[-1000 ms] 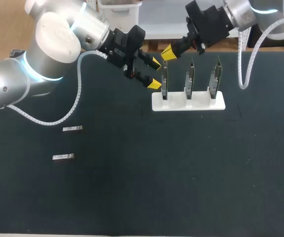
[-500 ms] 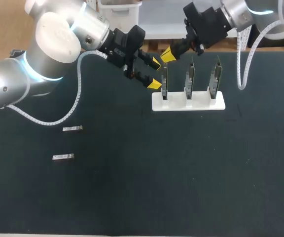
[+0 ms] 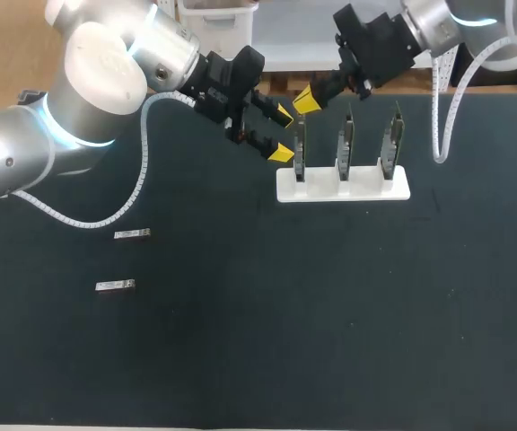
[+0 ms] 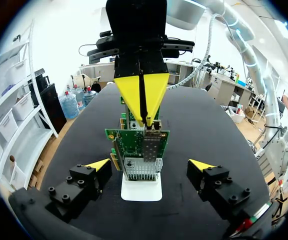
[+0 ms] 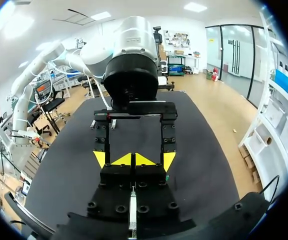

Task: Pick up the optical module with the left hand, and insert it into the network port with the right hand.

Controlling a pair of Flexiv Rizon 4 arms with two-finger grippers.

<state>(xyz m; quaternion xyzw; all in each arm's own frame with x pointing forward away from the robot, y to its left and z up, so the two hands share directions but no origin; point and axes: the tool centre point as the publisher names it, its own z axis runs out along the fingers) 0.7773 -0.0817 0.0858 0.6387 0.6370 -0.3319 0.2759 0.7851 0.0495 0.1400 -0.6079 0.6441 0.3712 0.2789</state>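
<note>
Two yellow-tipped fingers of the left gripper stand spread apart, holding nothing, just beside the left end of the long white stand. In the left wrist view they flank the nearest upright green circuit board without touching it. Just above that same end of the stand hangs the right gripper, its tips pinched together; whether anything sits between them I cannot tell. Three such boards rise from the stand, which sits near the far edge of the black table and well apart from its near edge. Both small silver rectangular optical modules lie flat, well to the left of the stand and nearer the front: the nearer module and the farther module.
</note>
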